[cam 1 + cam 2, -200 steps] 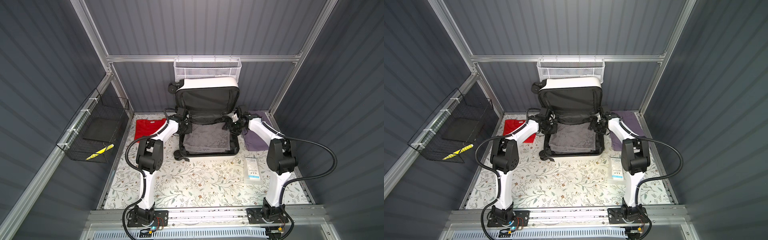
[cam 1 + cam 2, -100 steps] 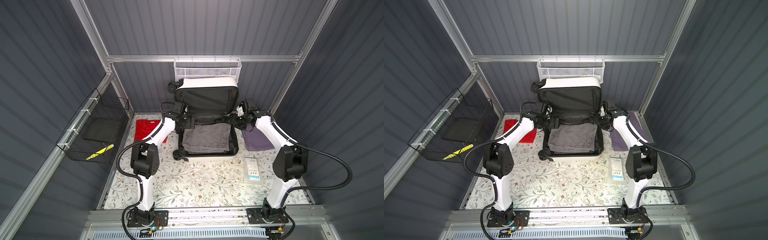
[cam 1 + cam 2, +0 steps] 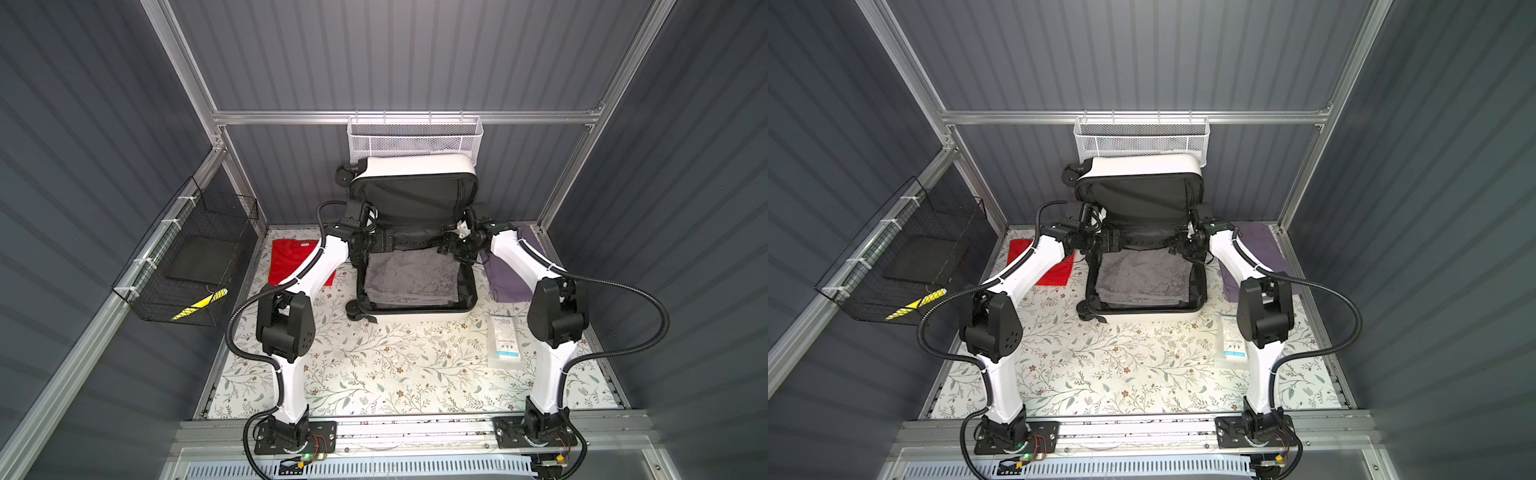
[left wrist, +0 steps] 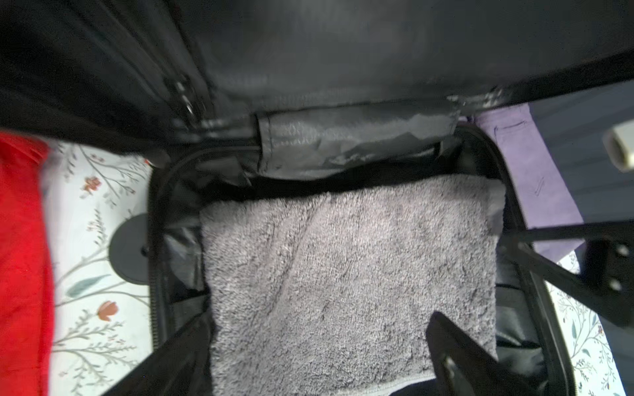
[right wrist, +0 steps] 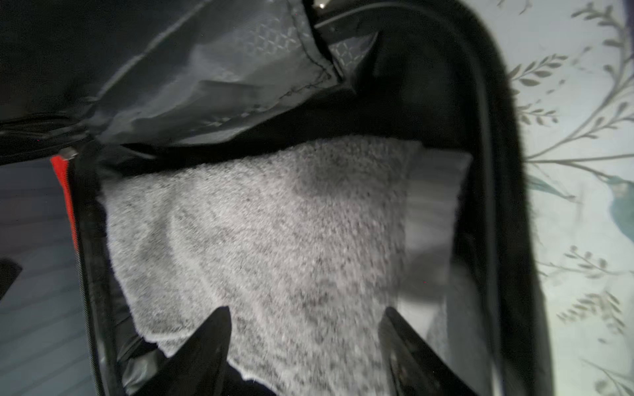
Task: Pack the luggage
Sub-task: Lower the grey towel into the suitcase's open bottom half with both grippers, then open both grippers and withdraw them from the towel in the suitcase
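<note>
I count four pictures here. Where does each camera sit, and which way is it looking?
Both top views: mounted high behind the robot's bases, looking down on the floral table and the open luggage; the left arm and right arm show whole.
Left wrist: on the left arm, looking at the gray towel inside the luggage; the open left pincer shows.
Right wrist: on the right arm, facing that towel from the opposite side; the open right pincer shows.
Shared: both wrist views catch the towel and the dark lining.
</note>
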You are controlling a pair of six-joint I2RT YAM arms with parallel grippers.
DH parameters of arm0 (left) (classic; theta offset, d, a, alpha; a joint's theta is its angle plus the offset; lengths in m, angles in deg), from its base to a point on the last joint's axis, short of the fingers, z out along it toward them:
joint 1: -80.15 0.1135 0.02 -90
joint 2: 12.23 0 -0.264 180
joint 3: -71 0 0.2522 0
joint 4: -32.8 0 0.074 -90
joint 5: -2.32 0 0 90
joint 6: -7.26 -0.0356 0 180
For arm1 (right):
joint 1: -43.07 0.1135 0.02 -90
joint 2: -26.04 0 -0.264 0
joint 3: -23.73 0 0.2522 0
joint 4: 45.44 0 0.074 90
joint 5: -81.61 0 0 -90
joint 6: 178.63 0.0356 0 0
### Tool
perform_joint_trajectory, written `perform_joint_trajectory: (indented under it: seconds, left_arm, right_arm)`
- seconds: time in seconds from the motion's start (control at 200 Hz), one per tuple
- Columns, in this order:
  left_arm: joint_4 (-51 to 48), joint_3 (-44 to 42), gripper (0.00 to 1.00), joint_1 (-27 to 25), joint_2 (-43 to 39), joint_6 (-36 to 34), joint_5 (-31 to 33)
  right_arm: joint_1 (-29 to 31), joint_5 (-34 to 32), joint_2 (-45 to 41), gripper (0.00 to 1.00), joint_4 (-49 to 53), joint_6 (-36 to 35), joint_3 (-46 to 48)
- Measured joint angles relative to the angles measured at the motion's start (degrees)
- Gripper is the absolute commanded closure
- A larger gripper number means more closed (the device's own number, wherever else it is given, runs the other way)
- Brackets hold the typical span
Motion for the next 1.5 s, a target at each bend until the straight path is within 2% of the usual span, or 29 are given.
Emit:
perform_joint_trajectory:
  seconds: [0.165,0.34,0.57,0.72,0.83,1.005,1.226,1.501]
  left_arm:
    - [0.8,-3.2,0.0,-0.4,0.0,0.9,-0.5]
    - [1.5,-3.6,0.0,-0.4,0.0,0.9,-0.4]
    - [1.3,-2.0,0.0,-0.5,1.5,0.4,-0.4]
    - [1.2,-0.6,0.0,-0.5,4.4,-0.4,-0.4]
    - [0.8,-0.6,0.0,-0.8,6.1,-1.1,-0.2]
    - [0.4,-1.3,0.0,-1.1,6.8,-2.1,1.5]
    - [0.1,-1.8,0.0,-1.3,6.8,-3.2,3.5]
    - [-1.9,-1.7,0.0,-2.0,5.3,-3.9,3.9]
  right_arm:
    - [0.6,-1.8,6.2,0.29,1.4,1.6,-5.5]
    - [1.0,-2.2,8.3,0.29,1.7,3.4,-6.5]
    - [1.0,-1.1,7.1,0.27,3.1,2.9,-7.0]
    - [1.0,0.0,1.4,0.27,3.8,1.9,-6.1]
    - [1.0,0.9,-5.5,0.27,2.5,1.4,-2.4]
    - [1.0,1.9,-15.6,0.27,-1.6,1.6,8.4]
    - [0.9,1.9,-22.3,0.26,-5.3,2.1,21.2]
    - [-1.5,2.8,-31.9,0.24,-9.0,3.5,31.4]
